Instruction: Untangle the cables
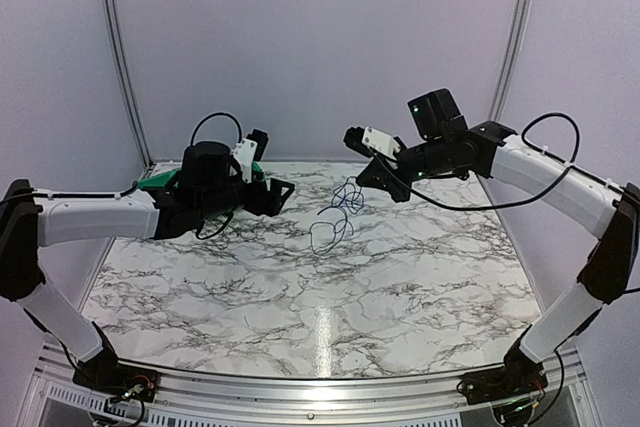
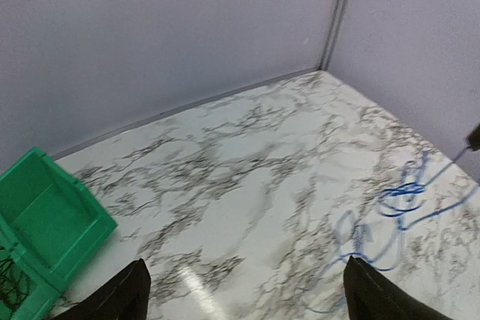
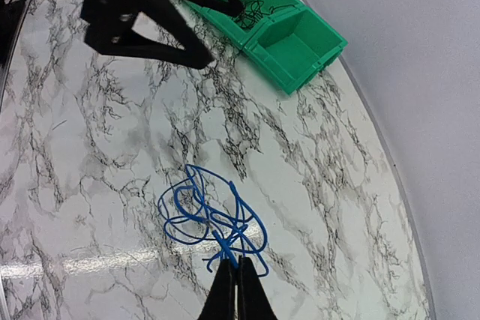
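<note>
The cables point(image 3: 210, 211) are a loose tangle of thin blue wire. My right gripper point(image 3: 237, 264) is shut on a strand at the tangle's near edge. In the top view the cables point(image 1: 345, 199) hang from my right gripper point(image 1: 360, 183), and a loop point(image 1: 328, 235) rests on the marble table. My left gripper point(image 2: 247, 290) is open with nothing between its fingers. The cables point(image 2: 405, 200) lie to its right, just beyond the right finger point(image 2: 371, 290). In the top view my left gripper point(image 1: 275, 165) hovers left of the tangle, apart from it.
A green bin point(image 3: 292, 35) with divided compartments stands at the table's far left corner point(image 1: 155, 179), beside my left arm. One compartment holds thin black wires point(image 3: 251, 5). Grey walls close in the back and both sides of the table.
</note>
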`<action>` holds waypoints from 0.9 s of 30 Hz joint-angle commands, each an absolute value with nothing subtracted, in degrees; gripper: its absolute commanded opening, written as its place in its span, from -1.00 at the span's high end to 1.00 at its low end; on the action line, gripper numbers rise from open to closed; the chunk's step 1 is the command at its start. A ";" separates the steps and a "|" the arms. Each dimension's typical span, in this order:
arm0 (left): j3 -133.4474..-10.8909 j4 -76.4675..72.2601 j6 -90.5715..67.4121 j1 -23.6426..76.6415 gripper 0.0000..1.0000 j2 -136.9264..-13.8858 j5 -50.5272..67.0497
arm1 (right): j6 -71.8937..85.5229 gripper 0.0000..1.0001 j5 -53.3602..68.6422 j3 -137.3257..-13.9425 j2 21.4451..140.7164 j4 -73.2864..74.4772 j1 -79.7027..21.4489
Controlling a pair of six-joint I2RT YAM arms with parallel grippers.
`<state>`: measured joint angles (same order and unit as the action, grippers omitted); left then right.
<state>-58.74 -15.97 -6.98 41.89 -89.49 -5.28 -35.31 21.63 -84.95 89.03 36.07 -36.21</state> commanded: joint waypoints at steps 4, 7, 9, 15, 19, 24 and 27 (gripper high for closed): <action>-51.95 -34.21 -3.40 51.58 -0.91 -85.12 9.53 | -27.29 1.00 20.08 -82.13 89.51 28.20 -35.16; -52.79 -36.53 -4.33 54.42 -0.93 -87.64 6.10 | -26.83 1.00 21.98 -81.15 89.94 27.01 -34.40; -54.27 -37.74 -4.27 56.29 -0.86 -90.29 1.63 | -27.03 1.00 22.75 -81.29 90.36 27.34 -34.34; -60.61 -40.63 -12.56 57.83 -0.61 -99.54 -13.90 | -26.94 1.00 24.72 -80.81 89.02 27.71 -34.33; -63.81 -45.48 -13.68 58.18 -0.61 -104.14 -19.12 | -26.95 1.00 27.35 -79.31 87.72 27.71 -34.28; -68.61 -49.62 -14.50 58.12 -0.61 -110.89 -25.55 | -27.32 1.00 31.17 -78.44 86.05 28.24 -34.21; -72.66 -50.24 -14.92 58.10 -0.61 -116.11 -26.22 | -27.28 1.00 34.22 -79.53 85.02 29.15 -34.19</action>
